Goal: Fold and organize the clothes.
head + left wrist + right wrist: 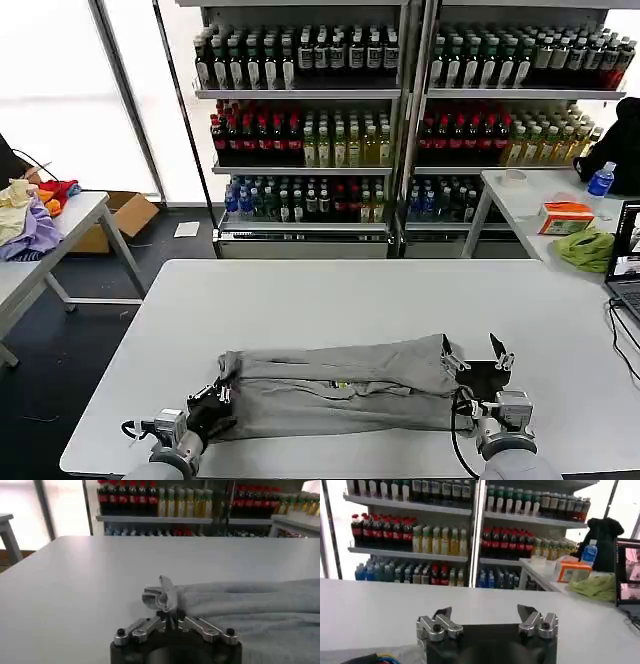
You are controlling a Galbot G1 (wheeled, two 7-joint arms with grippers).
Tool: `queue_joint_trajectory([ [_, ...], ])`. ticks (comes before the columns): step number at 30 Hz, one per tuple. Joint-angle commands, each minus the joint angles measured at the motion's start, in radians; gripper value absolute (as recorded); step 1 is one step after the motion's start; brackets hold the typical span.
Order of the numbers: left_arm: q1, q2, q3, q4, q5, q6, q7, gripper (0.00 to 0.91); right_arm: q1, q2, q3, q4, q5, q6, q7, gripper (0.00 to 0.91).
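One of the clothes, a light grey shirt [340, 385], lies folded into a long band across the front of the white table [300, 300]. A speck of coloured print shows near its middle. My left gripper [222, 392] is at the band's left end, shut on a bunched corner of the shirt [162, 595]; in the left wrist view the gripper [170, 619] pinches that bunch and the rest of the cloth trails off across the table. My right gripper [473, 350] hovers at the band's right end, open, with nothing between its fingers. In the right wrist view it [484, 612] faces bare tabletop.
Shelves of bottles [310, 120] stand behind the table. A side table at the left holds purple, yellow and red fabrics [30, 215]. The table at the right carries a lime-green cloth [588, 248], an orange box [566, 216] and a water bottle [600, 180]. A laptop [627, 250] sits at the right edge.
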Motion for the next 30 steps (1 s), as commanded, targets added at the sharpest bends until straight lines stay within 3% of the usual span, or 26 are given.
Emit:
queue_joint_trajectory([
  [1, -0.029, 0.064, -0.145, 0.002, -0.013, -0.045, 0.013, 0.0, 0.013, 0.002, 0.0, -0.003, 0.003, -0.002, 0.004, 0.907],
  [10, -0.078, 0.338, -0.475, 0.097, -0.062, -0.061, 0.048, 0.0, 0.033, 0.006, -0.009, -0.013, 0.011, -0.005, 0.007, 0.907],
  [14, -0.091, 0.398, -0.55, 0.135, -0.096, -0.06, 0.054, 0.0, 0.036, 0.012, -0.013, -0.012, 0.016, -0.007, 0.013, 0.907],
  [21, -0.036, 0.34, -0.461, -0.01, -0.054, -0.041, 0.049, 0.0, 0.026, 0.019, -0.008, -0.01, 0.022, -0.005, 0.019, 0.907],
  [30, 0.044, 0.263, -0.135, -0.189, -0.036, 0.012, -0.005, 0.0, -0.025, 0.021, 0.022, 0.012, 0.026, 0.003, 0.027, 0.907],
])
